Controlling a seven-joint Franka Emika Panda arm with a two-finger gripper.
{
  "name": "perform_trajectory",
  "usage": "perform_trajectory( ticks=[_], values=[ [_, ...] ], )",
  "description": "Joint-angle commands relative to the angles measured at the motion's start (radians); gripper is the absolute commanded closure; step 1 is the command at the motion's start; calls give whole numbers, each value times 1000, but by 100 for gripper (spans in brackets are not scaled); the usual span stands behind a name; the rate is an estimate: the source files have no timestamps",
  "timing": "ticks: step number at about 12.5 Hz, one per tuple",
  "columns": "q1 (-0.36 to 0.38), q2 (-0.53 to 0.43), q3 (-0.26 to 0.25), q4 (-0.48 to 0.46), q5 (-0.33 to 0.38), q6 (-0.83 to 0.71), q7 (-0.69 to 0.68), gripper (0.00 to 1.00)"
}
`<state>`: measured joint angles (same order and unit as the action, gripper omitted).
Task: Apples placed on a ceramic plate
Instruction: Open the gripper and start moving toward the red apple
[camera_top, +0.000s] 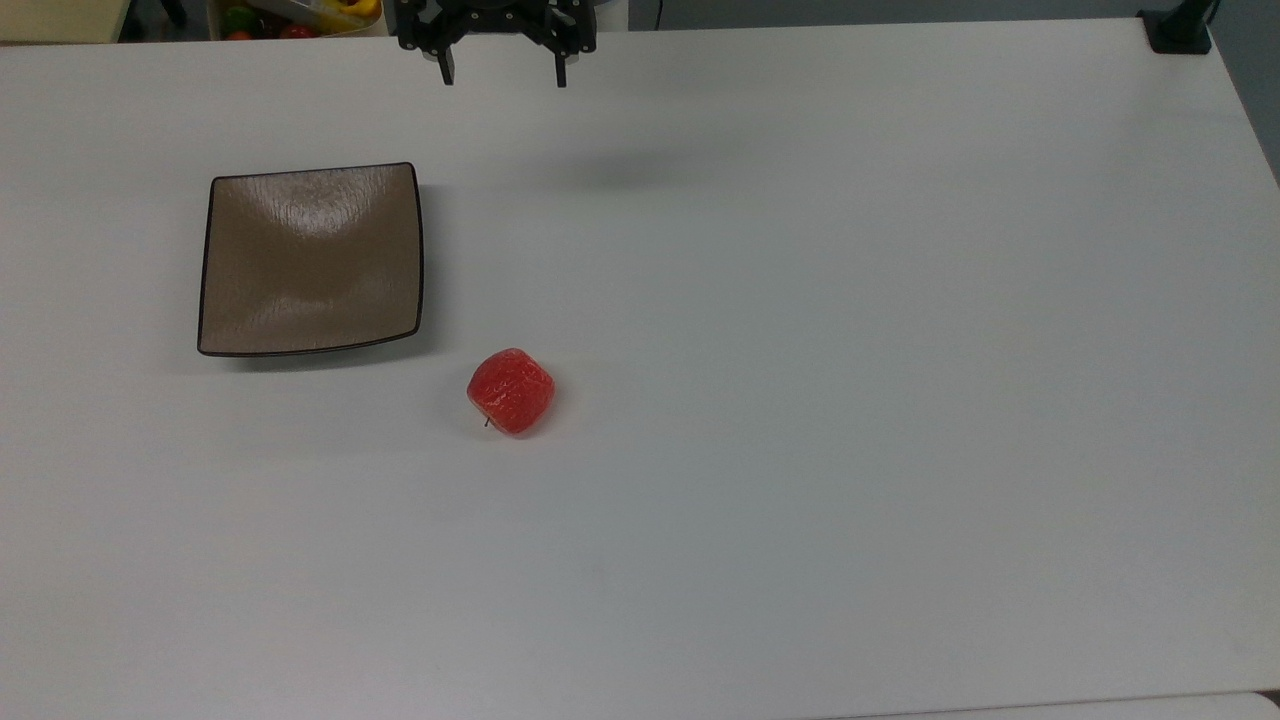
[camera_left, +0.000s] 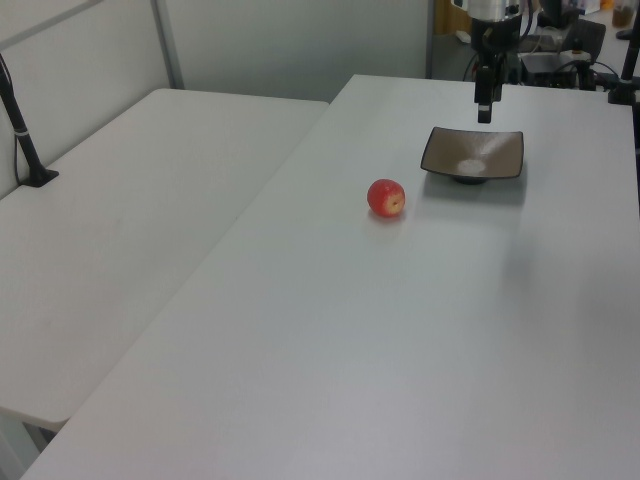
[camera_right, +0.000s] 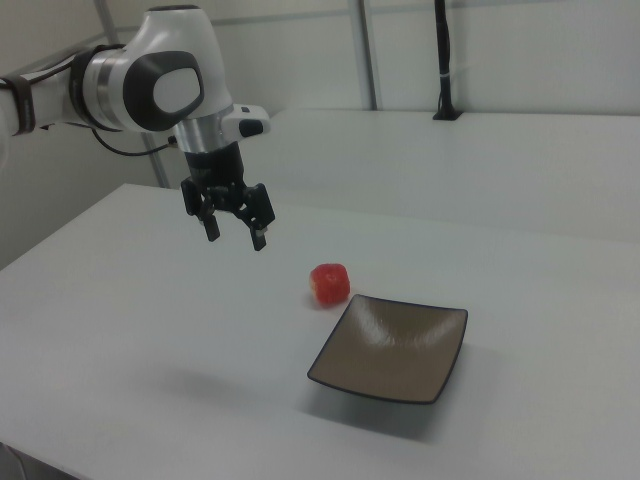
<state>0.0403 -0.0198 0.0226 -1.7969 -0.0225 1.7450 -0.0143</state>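
On the white tabletop (camera_top: 800, 300), nearest in the top view, the red apple (camera_top: 511, 391) is seen lying free, its thin dark stem pointing toward the near edge. It is set near the ceramic plate (camera_top: 310, 259), off that plate's near corner on the top view's right, with bare surface between them. The square brown plate is seen empty, its glossy face catching the light. Farther back, the jaws (camera_top: 502, 70) are held above the far edge of the tabletop, released, with both black fingers spread apart and nothing gripped. In the right view the jaws (camera_right: 236, 232) are shown hanging in the air, well apart from the apple (camera_right: 330, 284).
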Motion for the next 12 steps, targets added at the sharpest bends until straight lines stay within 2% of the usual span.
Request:
perform_trajectory(
  ticks=[1, 6, 7, 12],
  values=[
    [10, 11, -4, 16, -17, 4, 37, 0],
    [12, 11, -4, 16, -13, 5, 40, 0],
    [12, 17, -4, 20, -13, 13, 77, 0],
    [32, 128, -4, 86, -16, 200, 564, 0]
  ],
)
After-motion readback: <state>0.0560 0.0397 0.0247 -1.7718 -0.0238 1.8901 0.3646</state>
